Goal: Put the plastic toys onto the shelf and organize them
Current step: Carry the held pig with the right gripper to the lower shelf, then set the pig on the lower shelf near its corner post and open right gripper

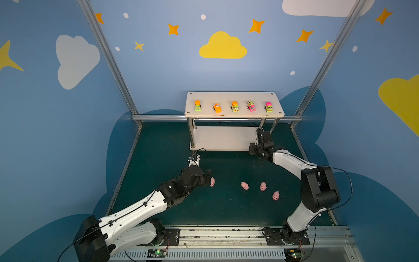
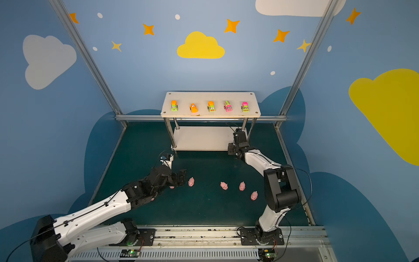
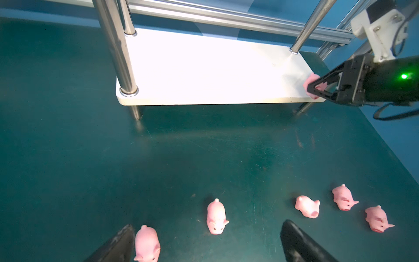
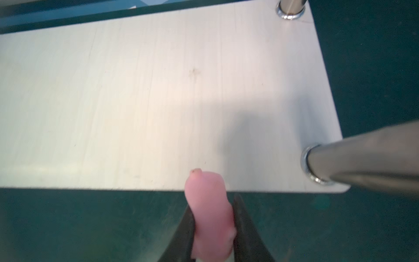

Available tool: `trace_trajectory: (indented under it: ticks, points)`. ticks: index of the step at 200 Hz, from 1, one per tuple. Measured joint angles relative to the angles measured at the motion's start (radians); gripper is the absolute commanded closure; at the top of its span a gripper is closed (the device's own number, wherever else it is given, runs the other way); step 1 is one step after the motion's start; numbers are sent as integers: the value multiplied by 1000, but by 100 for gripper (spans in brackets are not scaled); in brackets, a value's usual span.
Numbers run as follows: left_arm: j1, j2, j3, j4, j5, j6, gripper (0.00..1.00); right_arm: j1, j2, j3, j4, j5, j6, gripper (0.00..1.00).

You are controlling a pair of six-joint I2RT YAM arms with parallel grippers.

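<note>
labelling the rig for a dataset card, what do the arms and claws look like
Left arm and right arm: white shells, black joints, thin black cables. Left claw and right claw: black, tapered fingers. A green light glows behind the right claw.

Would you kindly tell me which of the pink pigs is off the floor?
The pig pinched in the right claw, at the front edge of the lower shelf; the other pigs in view sit on the green mat.
</note>
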Motion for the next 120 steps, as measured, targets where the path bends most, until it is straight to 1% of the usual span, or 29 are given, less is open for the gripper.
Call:
trace_trajectory:
  ticks: [48, 86, 101, 120]
  points:
    - [11, -8, 0, -6, -11, 33, 0, -41, 107, 98, 6, -18, -11, 76]
    - [23, -8, 0, -6, -14, 46, 0, -55, 159, 126, 11, -26, -15, 75]
    - [28, -8, 0, -6, -16, 47, 0, -58, 167, 141, 13, -33, -16, 71]
    - [34, -8, 0, -6, -16, 47, 0, -58, 175, 145, 14, -41, -16, 62]
